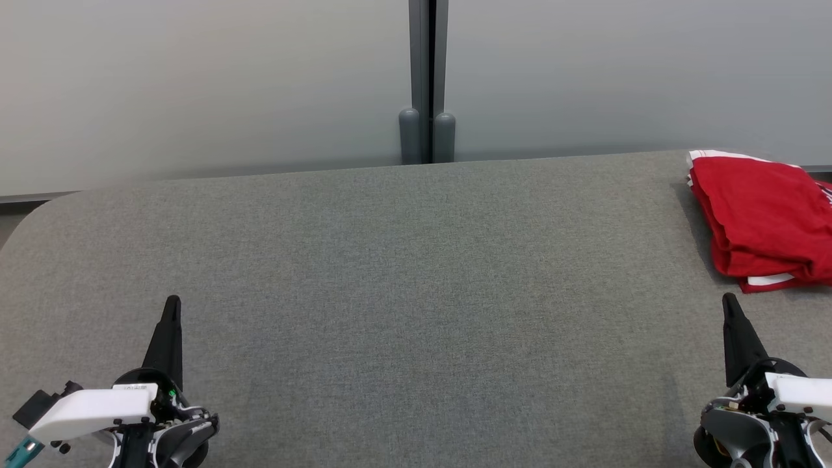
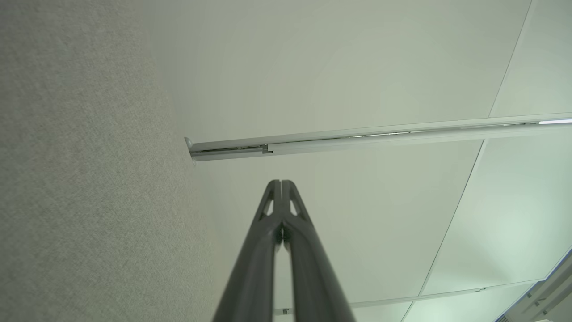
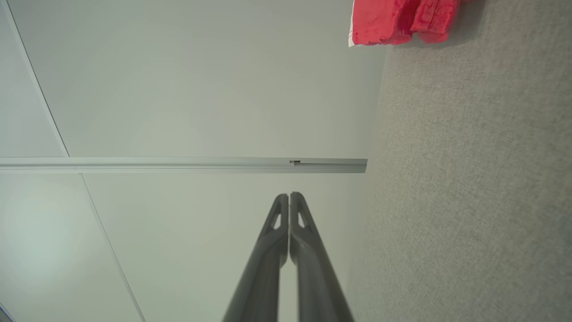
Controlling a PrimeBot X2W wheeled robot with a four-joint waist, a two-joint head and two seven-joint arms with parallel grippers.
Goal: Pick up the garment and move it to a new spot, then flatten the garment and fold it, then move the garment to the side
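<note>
A folded red fabric garment with white trim (image 1: 764,221) lies at the far right edge of a broad grey felt-covered table (image 1: 416,260), partly cut off by the frame of the head view. The robot's left gripper (image 1: 172,305) sits at the near left of the table, its two long dark fingers pressed together into a single point and holding nothing. The right gripper (image 1: 729,300) sits at the near right, its fingers likewise pressed together and empty, near the garment's closest corner but apart from it.

Behind the table stand pale frosted wall panels, divided by a dark grey upright post (image 1: 428,78).

The left wrist view shows the left gripper (image 2: 281,183) with its tips meeting, pointing toward a pale horizontal rail (image 2: 357,136) on the wall. The right wrist view shows the right gripper (image 3: 289,195) with fingertips touching, and the red garment (image 3: 397,20) resting on the grey surface at the top of the frame.
</note>
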